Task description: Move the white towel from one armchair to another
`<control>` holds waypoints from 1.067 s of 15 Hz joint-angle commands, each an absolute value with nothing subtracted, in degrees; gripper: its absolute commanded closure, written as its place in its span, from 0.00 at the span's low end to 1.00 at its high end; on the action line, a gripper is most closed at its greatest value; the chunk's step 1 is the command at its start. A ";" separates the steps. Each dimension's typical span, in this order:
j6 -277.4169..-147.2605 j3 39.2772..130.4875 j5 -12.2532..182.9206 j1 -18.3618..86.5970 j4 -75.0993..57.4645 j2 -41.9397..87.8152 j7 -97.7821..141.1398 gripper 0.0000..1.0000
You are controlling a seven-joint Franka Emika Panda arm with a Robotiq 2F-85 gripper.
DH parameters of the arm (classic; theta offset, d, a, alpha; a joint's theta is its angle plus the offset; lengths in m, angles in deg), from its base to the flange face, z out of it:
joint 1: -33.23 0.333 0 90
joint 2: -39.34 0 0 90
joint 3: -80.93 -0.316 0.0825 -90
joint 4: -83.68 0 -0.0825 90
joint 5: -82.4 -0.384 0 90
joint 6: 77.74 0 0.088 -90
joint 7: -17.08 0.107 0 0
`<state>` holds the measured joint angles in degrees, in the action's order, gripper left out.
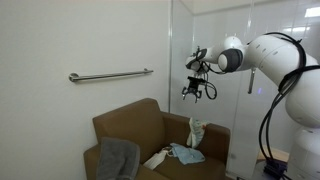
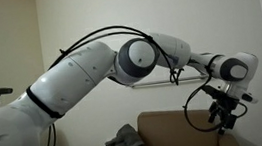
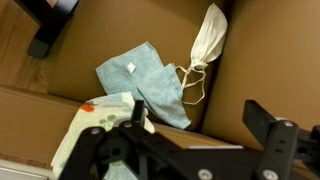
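Both exterior views share brown upholstered armchair [image 1: 150, 130], white robot arm [image 2: 81, 74]; wrist view looks down, close, onto same seat.

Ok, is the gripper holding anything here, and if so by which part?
Nothing is held. The gripper hangs open above the armchair, with nothing between its fingers in the wrist view; the cloths lie on the chair below.
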<state>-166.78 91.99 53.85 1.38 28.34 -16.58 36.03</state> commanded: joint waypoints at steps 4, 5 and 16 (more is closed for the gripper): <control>-181.13 92.53 46.41 -2.24 28.60 -26.62 44.90 0.00; -182.60 92.97 45.97 -3.08 29.22 -28.02 46.04 0.00; -178.29 95.10 57.66 -5.51 31.91 -31.27 63.96 0.00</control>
